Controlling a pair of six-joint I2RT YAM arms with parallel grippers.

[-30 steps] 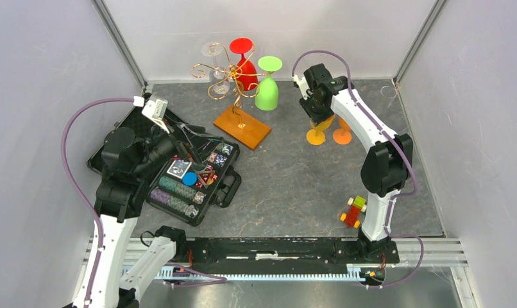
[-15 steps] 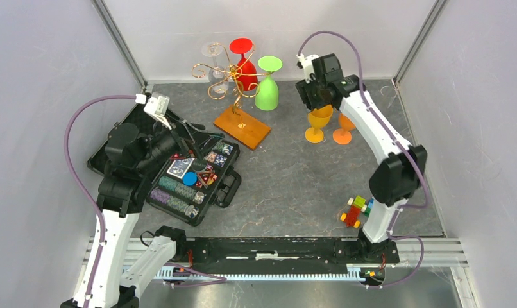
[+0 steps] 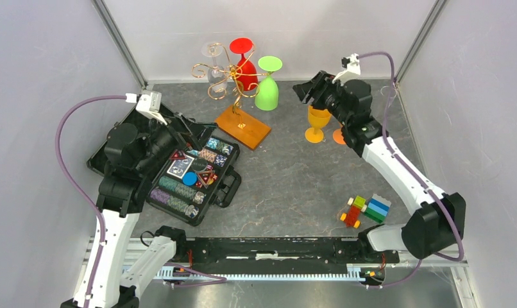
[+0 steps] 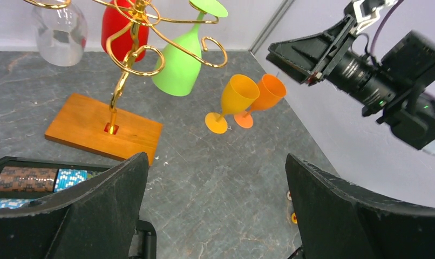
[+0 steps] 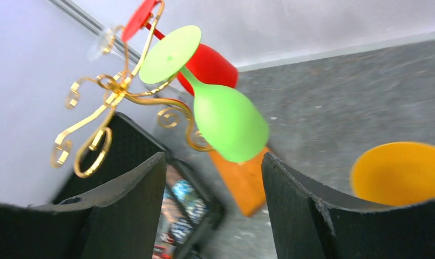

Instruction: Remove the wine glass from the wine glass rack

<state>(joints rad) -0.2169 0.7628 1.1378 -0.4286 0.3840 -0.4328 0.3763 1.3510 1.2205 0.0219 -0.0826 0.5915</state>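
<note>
The wine glass rack (image 3: 227, 80) is a gold wire tree on an orange-brown wooden base (image 3: 242, 126) at the back. A clear glass (image 3: 212, 56), a red glass (image 3: 245, 69) and a green glass (image 3: 267, 91) hang upside down from it. My right gripper (image 3: 305, 91) is open and empty, just right of the green glass and pointing at it. In the right wrist view the green glass (image 5: 226, 121) hangs ahead between the fingers (image 5: 123, 199). My left gripper (image 3: 184, 131) is open and empty above the poker chip case, facing the rack (image 4: 123, 75).
A yellow glass (image 3: 317, 122) and an orange glass (image 3: 339, 136) stand upright on the table right of the rack, under my right arm. The black poker chip case (image 3: 192, 176) lies open at the left. Toy blocks (image 3: 362, 210) lie at the front right.
My right gripper has risen off the yellow and orange glasses, swung back and turned to face left at the rack. The left arm has barely moved.
</note>
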